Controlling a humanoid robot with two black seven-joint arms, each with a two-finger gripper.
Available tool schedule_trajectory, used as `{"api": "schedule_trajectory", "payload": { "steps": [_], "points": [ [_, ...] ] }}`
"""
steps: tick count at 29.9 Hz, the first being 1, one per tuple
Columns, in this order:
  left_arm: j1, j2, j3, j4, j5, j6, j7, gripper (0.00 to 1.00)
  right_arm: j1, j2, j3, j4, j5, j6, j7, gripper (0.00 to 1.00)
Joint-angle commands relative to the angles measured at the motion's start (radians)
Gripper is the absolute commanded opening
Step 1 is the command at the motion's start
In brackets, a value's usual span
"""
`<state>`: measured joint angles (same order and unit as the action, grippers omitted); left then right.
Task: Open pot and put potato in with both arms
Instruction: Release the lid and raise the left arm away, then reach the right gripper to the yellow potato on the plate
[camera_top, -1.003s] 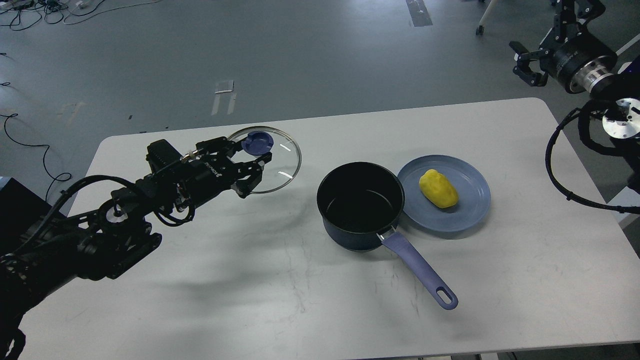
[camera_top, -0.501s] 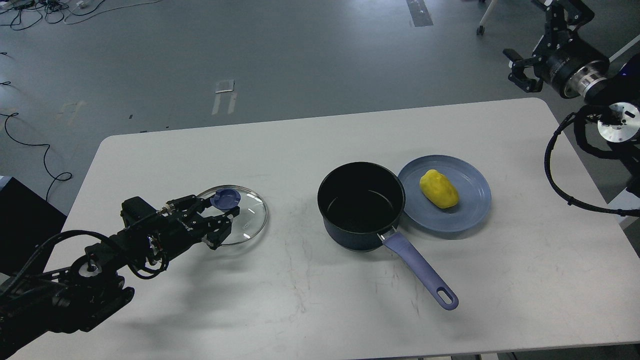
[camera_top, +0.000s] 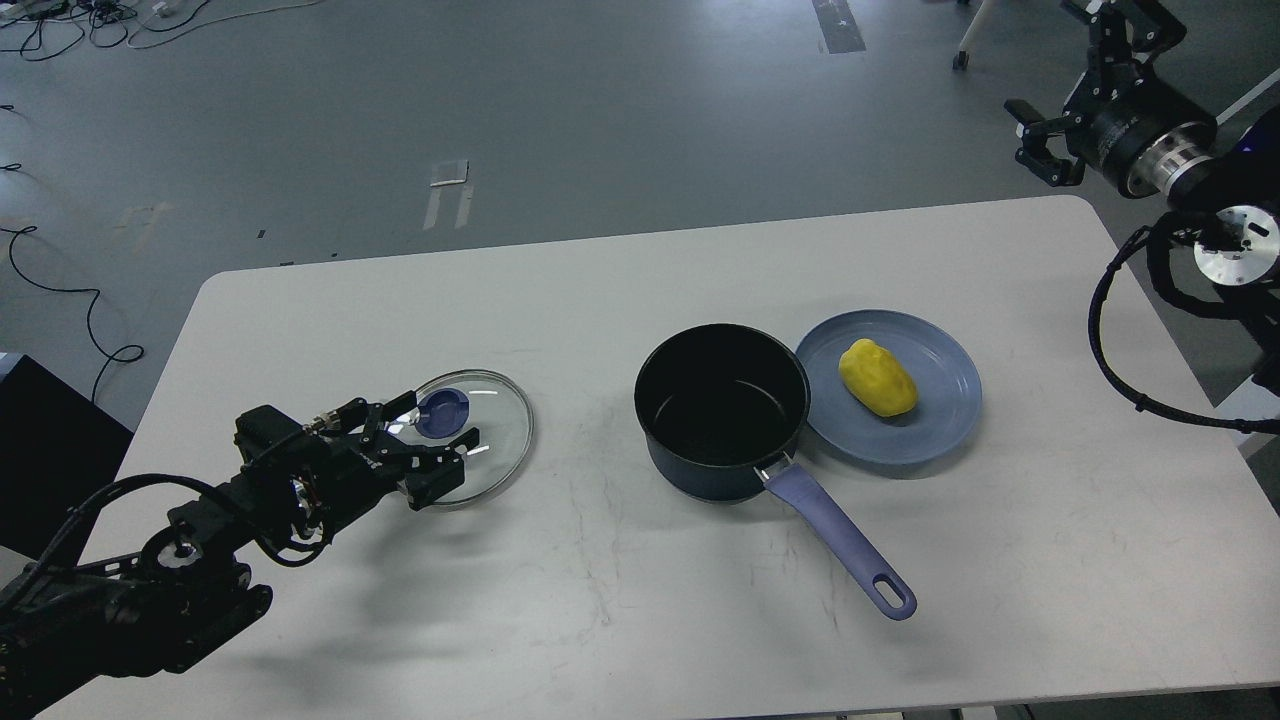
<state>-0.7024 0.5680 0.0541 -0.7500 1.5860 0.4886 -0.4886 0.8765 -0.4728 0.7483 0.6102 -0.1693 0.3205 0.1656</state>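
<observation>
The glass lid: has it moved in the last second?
Yes. The glass lid went down and left, away from the pot, and now lies on the table.

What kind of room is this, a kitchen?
Probably a robot lab, not a kitchen: a bare grey floor with loose cables and tape marks, and a plain white table.

Pot (camera_top: 722, 410) open; potato (camera_top: 878, 377) on plate (camera_top: 935, 435); lid (camera_top: 478, 430) left.
</observation>
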Motion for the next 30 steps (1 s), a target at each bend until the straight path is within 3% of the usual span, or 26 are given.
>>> {"api": "schedule_trajectory", "payload": {
  "steps": [1, 7, 12, 14, 17, 19, 21, 22, 24, 25, 27, 30],
  "points": [
    [-0.022, 0.006, -0.013, -0.002, -0.104, 0.0, 0.0, 0.99, 0.018, -0.004, -0.006, 0.008, -0.016, 0.0, 0.003, 1.0],
    [-0.178, 0.012, -0.02, -0.106, -0.369, 0.0, 0.0, 0.99, 0.117, -0.044, -0.18, 0.029, -0.056, 0.0, 0.025, 1.0],
    [-0.333, 0.013, -0.075, -0.149, -0.651, -0.021, 0.0, 0.99, 0.208, -0.098, -0.352, 0.101, -0.166, 0.0, 0.077, 1.0],
    [-0.383, 0.012, -0.131, -0.14, -0.861, -0.221, 0.0, 0.99, 0.251, -0.105, -0.426, 0.126, -0.307, 0.0, 0.103, 1.0],
    [-0.42, 0.004, -0.193, -0.117, -1.048, -0.393, 0.0, 0.99, 0.265, -0.107, -0.47, 0.148, -0.477, -0.001, 0.144, 1.0],
    [-0.422, 0.003, -0.265, -0.108, -1.173, -0.459, 0.0, 0.99, 0.265, -0.11, -0.487, 0.167, -0.609, -0.003, 0.181, 1.0],
    [-0.417, 0.001, -0.35, -0.104, -1.274, -0.49, 0.097, 0.99, 0.262, -0.119, -0.512, 0.192, -0.738, -0.008, 0.202, 1.0],
    [-0.416, -0.002, -0.4, -0.104, -1.322, -0.496, 0.199, 0.99, 0.26, -0.121, -0.536, 0.204, -0.816, -0.012, 0.212, 1.0],
    [-0.413, -0.011, -0.447, -0.104, -1.359, -0.499, 0.292, 0.99, 0.256, -0.121, -0.567, 0.21, -0.884, -0.021, 0.227, 1.0],
    [-0.41, -0.026, -0.483, -0.104, -1.395, -0.499, 0.365, 0.99, 0.253, -0.119, -0.602, 0.215, -0.945, -0.044, 0.248, 1.0],
    [-0.399, -0.033, -0.517, -0.101, -1.425, -0.499, 0.43, 0.99, 0.251, -0.119, -0.668, 0.227, -1.024, -0.085, 0.279, 1.0],
    [-0.39, -0.031, -0.527, -0.094, -1.428, -0.502, 0.446, 0.99, 0.259, -0.115, -0.762, 0.252, -1.065, -0.122, 0.295, 1.0]
  ]
}}
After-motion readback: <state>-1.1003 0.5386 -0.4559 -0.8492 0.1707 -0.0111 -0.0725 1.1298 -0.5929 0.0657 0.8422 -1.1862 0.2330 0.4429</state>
